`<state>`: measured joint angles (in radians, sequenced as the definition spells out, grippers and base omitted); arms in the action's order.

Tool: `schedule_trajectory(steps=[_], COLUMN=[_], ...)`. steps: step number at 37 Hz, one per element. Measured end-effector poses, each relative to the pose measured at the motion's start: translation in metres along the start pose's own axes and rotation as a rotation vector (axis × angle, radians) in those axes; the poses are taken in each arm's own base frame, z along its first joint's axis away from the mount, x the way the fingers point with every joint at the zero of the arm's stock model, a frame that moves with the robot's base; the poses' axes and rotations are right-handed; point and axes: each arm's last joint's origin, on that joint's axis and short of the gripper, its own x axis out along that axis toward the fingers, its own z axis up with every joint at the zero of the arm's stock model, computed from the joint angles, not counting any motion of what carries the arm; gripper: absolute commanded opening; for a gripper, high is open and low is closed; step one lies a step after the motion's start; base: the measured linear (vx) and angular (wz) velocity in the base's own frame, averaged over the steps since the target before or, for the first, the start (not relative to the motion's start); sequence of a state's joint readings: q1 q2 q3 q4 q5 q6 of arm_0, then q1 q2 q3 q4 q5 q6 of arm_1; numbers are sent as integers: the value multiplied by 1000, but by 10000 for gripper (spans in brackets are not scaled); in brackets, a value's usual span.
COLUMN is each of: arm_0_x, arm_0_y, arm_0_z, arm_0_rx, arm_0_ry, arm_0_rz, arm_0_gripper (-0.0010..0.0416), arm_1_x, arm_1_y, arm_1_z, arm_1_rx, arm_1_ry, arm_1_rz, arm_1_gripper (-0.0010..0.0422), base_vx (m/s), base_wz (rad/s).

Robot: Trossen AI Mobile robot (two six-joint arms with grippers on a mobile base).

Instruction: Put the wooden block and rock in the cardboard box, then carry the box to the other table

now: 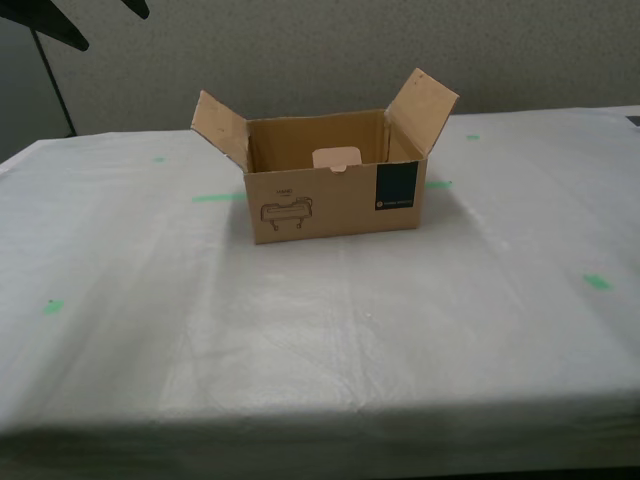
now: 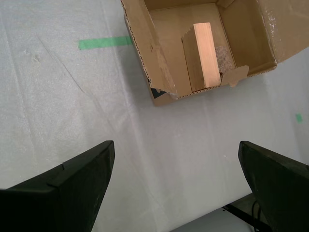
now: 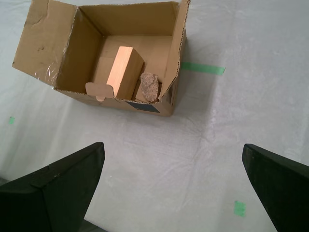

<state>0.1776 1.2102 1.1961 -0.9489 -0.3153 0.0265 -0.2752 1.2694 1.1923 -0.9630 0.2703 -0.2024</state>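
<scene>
Resting on the other table [image 1: 120, 300], the white-draped one with green tape marks [image 1: 218, 197], the cardboard box [image 1: 335, 205] is our landmark, flaps open. Inside it we see the wooden block [image 3: 124, 72] standing, with the rock [image 3: 150, 86] touching beside it. Our first gripper [image 3: 174, 186] and our second gripper [image 2: 176, 181] hang spread wide and empty, apart from the box. We judge both loading and carrying done, with nothing obvious left.

My first hand [image 3: 174, 188], matte black wedge-shaped fingers [image 3: 53, 191], my second hand [image 2: 176, 186] alike, smooth, broad, black fingers [image 2: 60, 186]
</scene>
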Motion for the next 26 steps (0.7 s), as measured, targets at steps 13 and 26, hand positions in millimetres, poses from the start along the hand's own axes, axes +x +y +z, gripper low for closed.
schedule_trajectory(steps=[13,26], arm_0_x=[0,0], arm_0_y=[0,0], arm_0_z=[0,0], arm_0_rx=[1,0], arm_0_ry=[0,0], arm_0_rz=[0,0], arm_0_gripper=[399,399], arm_1_x=[0,0], arm_1_y=[0,0], arm_1_z=[0,0], arm_1_rx=[0,0], arm_1_ry=[0,0], arm_1_rz=[0,0], arm_1_gripper=[350,350], base_vx=[0,0], base_wz=[0,0])
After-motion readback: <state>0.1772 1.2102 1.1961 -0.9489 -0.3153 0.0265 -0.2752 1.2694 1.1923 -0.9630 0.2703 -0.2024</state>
